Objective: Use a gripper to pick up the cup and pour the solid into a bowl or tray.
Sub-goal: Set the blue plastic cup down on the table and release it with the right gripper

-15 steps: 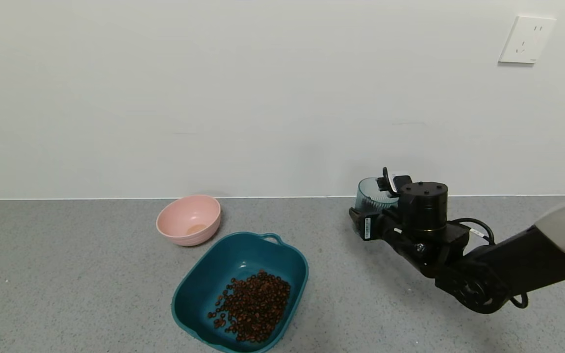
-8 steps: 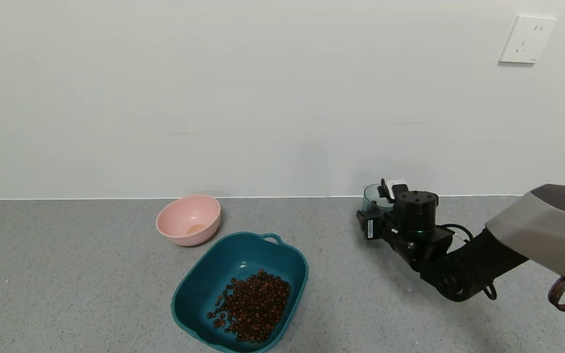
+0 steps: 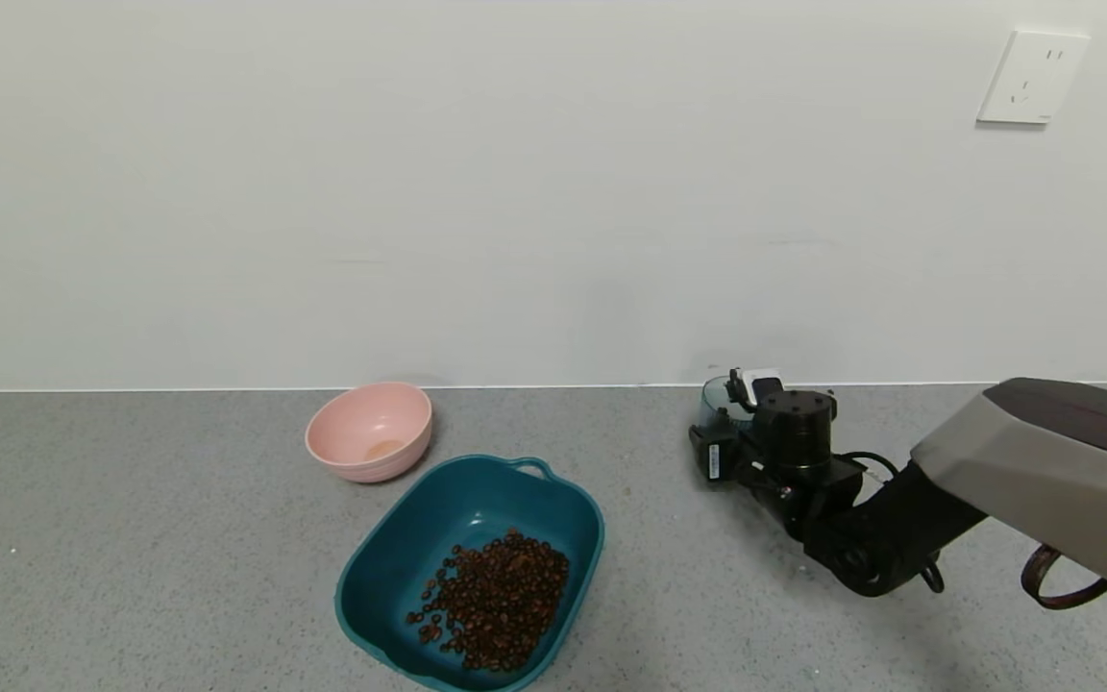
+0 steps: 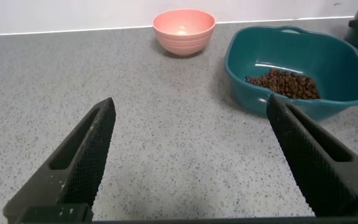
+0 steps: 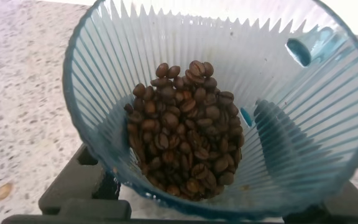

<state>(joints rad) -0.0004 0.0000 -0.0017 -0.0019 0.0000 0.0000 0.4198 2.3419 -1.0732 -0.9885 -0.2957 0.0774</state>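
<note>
The ribbed blue-grey cup [image 3: 716, 401] is at the back right of the counter, near the wall, upright between the fingers of my right gripper [image 3: 721, 428], which is shut on it. In the right wrist view the cup [image 5: 229, 50] fills the frame and holds a heap of brown beans [image 5: 185, 130]; both fingers show beside it. The dark teal basin [image 3: 448, 500] lies at centre front with a pile of beans [image 3: 496, 601] in it. My left gripper [image 4: 191, 155] is open and empty over bare counter, out of the head view.
A pink bowl [image 3: 369, 431] stands behind and left of the basin; it also shows in the left wrist view [image 4: 183, 30], beside the basin [image 4: 347, 68]. The wall runs close behind the cup. A white socket [image 3: 1032, 77] is high on the wall.
My right arm has lowered the cup toward the counter and carried it slightly back toward the wall. The basin, its beans and the pink bowl have not moved.
</note>
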